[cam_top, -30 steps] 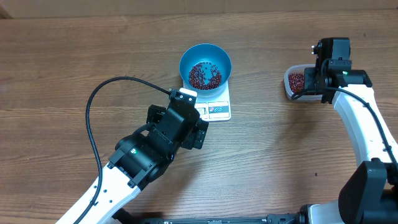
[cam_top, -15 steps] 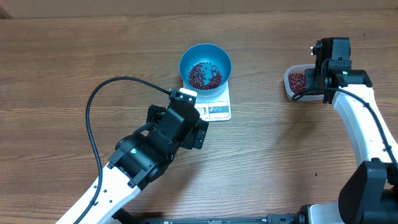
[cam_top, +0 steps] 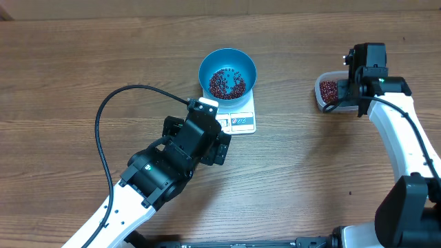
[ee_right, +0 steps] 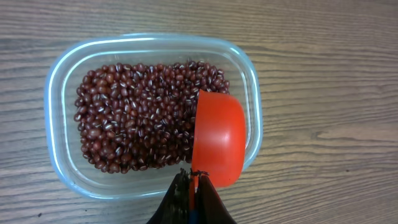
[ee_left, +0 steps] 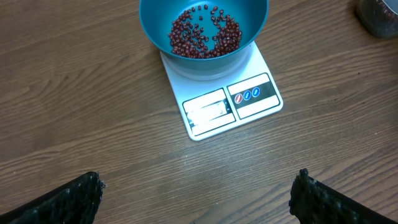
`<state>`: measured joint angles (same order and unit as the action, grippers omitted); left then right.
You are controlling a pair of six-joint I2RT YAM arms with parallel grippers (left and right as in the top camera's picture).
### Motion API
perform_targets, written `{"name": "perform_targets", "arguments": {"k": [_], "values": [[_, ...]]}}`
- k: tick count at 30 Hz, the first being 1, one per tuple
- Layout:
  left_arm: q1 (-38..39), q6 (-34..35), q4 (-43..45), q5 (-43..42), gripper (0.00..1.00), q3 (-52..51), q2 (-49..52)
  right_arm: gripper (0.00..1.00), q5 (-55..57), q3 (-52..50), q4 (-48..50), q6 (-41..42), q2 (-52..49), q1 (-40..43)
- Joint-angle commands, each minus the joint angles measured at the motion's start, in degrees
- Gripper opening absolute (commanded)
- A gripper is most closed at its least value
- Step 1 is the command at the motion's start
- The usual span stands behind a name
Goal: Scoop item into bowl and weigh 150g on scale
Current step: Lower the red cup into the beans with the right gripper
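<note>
Overhead: the round blue bowl (cam_top: 207, 65) sits on the flat white scale (cam_top: 241, 122), holding a thin layer of dark red-brown beans (cam_top: 227, 83).

Left wrist: the left fingers (ee_left: 68, 199) are spread wide, grasping nothing.

Right wrist: the right fingers (ee_right: 177, 205) are clenched on a red plastic scoop (ee_right: 219, 137) over the clear plastic tub (ee_right: 56, 81). More scooping likely remains.

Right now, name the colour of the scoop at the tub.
Orange-red scoop; right wrist view shows it best.

No legible txt; scale (ee_left: 225, 107) display unreadable.

Bowl (ee_left: 154, 20) smooth, perhaps plastic; scoop (ee_right: 219, 146) smooth plastic; table (ee_right: 323, 74) matt wood.
</note>
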<state>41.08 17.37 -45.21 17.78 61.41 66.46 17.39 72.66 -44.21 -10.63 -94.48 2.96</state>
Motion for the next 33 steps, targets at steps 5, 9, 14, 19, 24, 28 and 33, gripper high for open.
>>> {"name": "perform_targets", "arguments": {"k": [5, 9, 14, 19, 24, 28, 33], "values": [[-0.6, -0.5, 0.0, 0.2, 0.99, -0.2, 0.3, 0.04, 2.4, 0.1, 0.5, -0.2, -3.9, 0.1], [-0.6, -0.5, 0.0, 0.2, 0.99, -0.2, 0.3, 0.04, 3.5, 0.1, 1.0, -0.1, -6.0, 0.1], [-0.6, -0.5, 0.0, 0.2, 0.99, -0.2, 0.3, 0.04, 3.4, 0.1, 1.3, 0.1, -7.5, 0.1], [-0.6, -0.5, 0.0, 0.2, 0.99, -0.2, 0.3, 0.04, -1.8, 0.1, 1.7, 0.0, -7.5, 0.1], [-0.6, -0.5, 0.0, 0.2, 0.99, -0.2, 0.3, 0.04, -7.0, 0.1, 1.7, 0.0, -7.6, 0.2], [-0.6, -0.5, 0.0, 0.2, 0.99, -0.2, 0.3, 0.04, -9.4, 0.1, 1.7, -0.2, -7.6, 0.3], [-0.6, -0.5, 0.0, 0.2, 0.99, -0.2, 0.3, 0.04, -11.9, 0.1, 1.9, -0.2, -7.6, 0.6]]}}
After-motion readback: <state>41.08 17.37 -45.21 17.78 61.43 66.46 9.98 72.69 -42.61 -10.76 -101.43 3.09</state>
